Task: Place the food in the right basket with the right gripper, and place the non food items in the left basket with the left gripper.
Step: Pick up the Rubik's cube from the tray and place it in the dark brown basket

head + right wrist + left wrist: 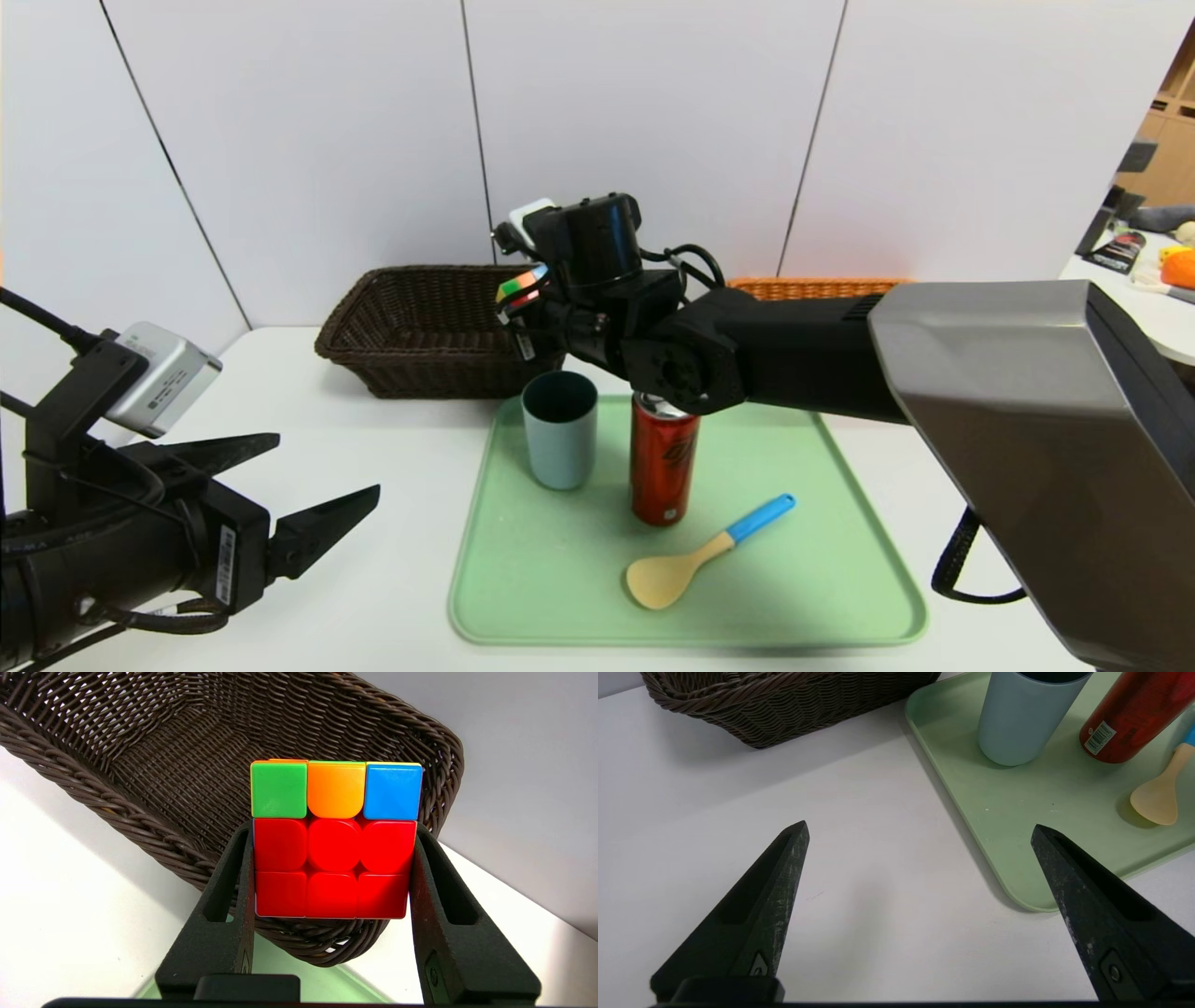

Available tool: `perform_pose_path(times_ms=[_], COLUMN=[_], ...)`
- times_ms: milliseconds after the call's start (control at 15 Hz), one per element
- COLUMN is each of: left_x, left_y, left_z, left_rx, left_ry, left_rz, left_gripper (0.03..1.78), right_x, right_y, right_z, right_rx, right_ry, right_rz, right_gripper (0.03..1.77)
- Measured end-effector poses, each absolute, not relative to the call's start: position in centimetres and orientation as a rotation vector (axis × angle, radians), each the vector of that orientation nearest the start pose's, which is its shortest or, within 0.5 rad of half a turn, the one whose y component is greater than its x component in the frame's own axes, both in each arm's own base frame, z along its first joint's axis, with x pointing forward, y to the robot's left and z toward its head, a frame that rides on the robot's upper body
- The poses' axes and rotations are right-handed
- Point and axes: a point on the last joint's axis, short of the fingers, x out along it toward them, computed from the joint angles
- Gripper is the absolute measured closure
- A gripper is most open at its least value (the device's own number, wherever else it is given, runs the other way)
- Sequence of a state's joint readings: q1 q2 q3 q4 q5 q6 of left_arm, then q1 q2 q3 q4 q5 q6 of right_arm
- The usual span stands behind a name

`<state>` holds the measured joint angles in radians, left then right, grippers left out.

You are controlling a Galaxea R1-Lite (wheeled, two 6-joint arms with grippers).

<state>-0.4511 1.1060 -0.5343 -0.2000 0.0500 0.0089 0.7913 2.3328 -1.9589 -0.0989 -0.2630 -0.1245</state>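
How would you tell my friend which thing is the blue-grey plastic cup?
Find the flat green tray in front of the dark brown wicker basket. On its corner nearest that basket stands the blue-grey plastic cup. It's open and hollow, unlike the taller red drink can beside it.

The puzzle cube (334, 842) is clamped between the two fingers of the right gripper (332, 830), showing a face with two red rows and a third row of green, orange and blue. It is held over one end of the dark brown wicker basket (173, 760), which has a thick braided rim. Part of a green tray (322, 982) shows on the white table (88, 854), near the basket.
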Motion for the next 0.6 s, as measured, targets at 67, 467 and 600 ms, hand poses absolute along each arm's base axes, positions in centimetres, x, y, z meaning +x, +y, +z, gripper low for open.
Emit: perform_pose_path(times_ms=[67, 467, 600], left_x=[13.43, 13.43, 13.43], left_y=[-6.38, -6.38, -6.38], left_z=[19.99, 19.99, 20.0], left_rx=[0.102, 0.101, 0.101], left_ry=[0.36, 0.36, 0.359], left_rz=[-0.399, -0.399, -0.398], left_gripper=[0.12, 0.12, 0.12], right_x=[35.22, 35.23, 35.22], right_y=[34.8, 34.89, 34.9], right_z=[19.61, 19.87, 19.9], right_rx=[-0.261, -0.276, -0.283], right_ry=[0.207, 0.176, 0.173], right_rz=[0.539, 0.541, 0.542], right_gripper=[0.91, 0.56, 0.46])
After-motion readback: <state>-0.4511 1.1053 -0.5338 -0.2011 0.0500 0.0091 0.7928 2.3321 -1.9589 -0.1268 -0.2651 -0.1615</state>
